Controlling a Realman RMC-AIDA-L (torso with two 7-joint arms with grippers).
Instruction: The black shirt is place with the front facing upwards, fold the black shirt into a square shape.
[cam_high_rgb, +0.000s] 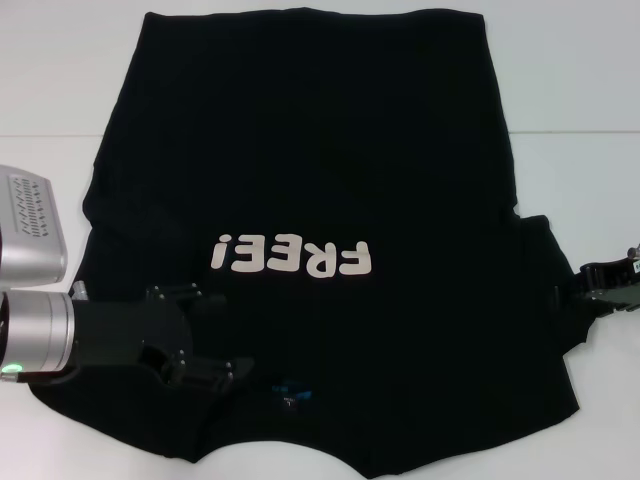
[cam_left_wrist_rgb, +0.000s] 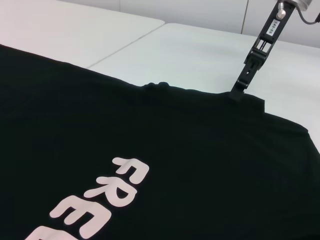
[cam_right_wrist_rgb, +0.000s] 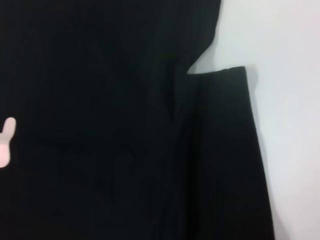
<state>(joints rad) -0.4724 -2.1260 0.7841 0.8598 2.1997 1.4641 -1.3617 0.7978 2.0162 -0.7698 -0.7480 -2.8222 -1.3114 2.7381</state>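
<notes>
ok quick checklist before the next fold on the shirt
1. Shirt front up, print showing: ok.
2. Body flat on the table: ok, only faint wrinkles.
3. Left gripper over the shirt near the collar and blue label: ok.
4. Right gripper at the right sleeve edge: ok.
5. Either gripper actually pinching cloth: left no, right cannot tell.
6. Left sleeve laid out: cannot tell, the arm hides it.

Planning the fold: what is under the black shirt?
The black shirt lies on a white table, visible around its edges. The left end effector hovers above; whatever lies beneath the cloth is covered.
</notes>
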